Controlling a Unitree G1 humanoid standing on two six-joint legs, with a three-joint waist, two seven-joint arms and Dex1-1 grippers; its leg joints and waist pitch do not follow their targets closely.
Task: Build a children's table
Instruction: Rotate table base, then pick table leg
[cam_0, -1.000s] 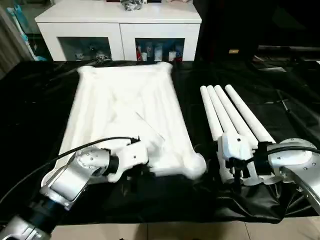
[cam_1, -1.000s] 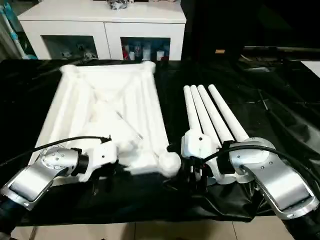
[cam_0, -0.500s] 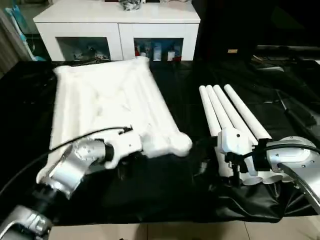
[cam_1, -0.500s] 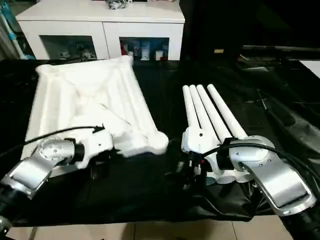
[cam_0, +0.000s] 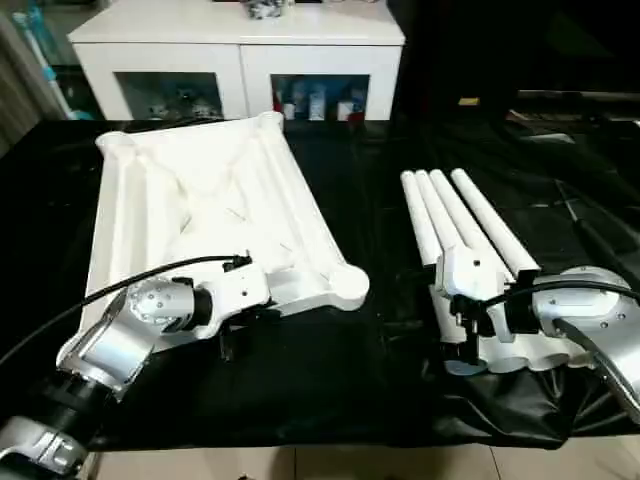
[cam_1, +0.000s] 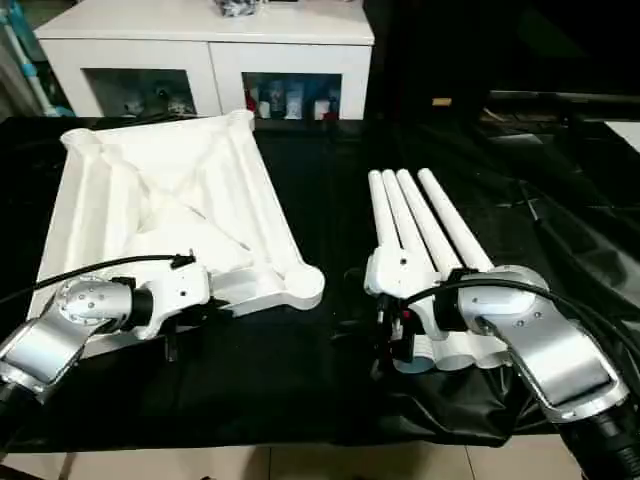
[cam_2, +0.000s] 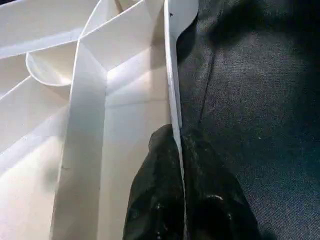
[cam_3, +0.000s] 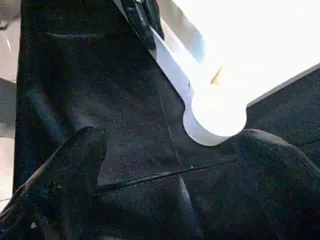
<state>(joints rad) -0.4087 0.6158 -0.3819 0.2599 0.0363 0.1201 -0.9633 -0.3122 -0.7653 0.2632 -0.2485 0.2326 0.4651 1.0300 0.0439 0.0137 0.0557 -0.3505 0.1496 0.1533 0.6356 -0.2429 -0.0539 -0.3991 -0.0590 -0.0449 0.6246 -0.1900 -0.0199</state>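
**A:** Your left gripper (cam_2: 179, 192) has its jaws pressed onto the thin near rim of the tabletop (cam_0: 200, 215), one black finger (cam_2: 155, 200) inside the rim and one outside. Your right gripper (cam_3: 165, 195) has its jaws spread wide over bare black sheet, holding nothing.

**B:** And where does the tabletop sit?

**A:** Underside up on the black-sheeted work table (cam_0: 330, 390), ribs showing, toward your left. A second ago it lay straighter and nearer the legs, its near round corner socket (cam_0: 348, 285) almost at your right gripper. It has since swung and slid to your left, so that its far end now points at the left part of the white cabinet (cam_0: 240, 50) and a wide strip of black sheet lies between the socket and the legs.

**B:** Have the legs shifted?

**A:** No. The four white legs (cam_0: 455, 225) lie side by side on your right as before, fanned slightly, their near ends under your right wrist. Your left forearm has followed the tabletop leftward; your right gripper hovers in much the same spot, just left of the legs' near ends.
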